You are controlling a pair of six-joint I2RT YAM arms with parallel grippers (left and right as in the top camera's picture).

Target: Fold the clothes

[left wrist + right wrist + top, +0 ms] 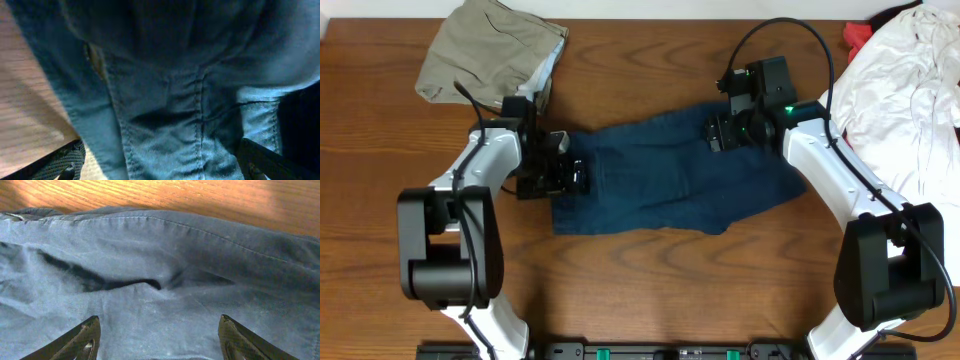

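Observation:
The navy-blue shorts (670,180) lie spread flat across the middle of the wooden table. My left gripper (565,175) is at their left edge. In the left wrist view its fingers (160,167) stand wide apart, with the seamed navy fabric (165,100) filling the space between them. My right gripper (720,130) is over the shorts' upper right edge. In the right wrist view its fingers (157,327) are open just above the fabric (165,255), near the hem. A khaki garment (490,45) lies at the back left and a white one (900,90) at the right.
A red cloth (857,38) shows at the back right by the white garment. Bare wooden table (650,290) lies in front of the shorts. The arm bases stand at the front left and front right.

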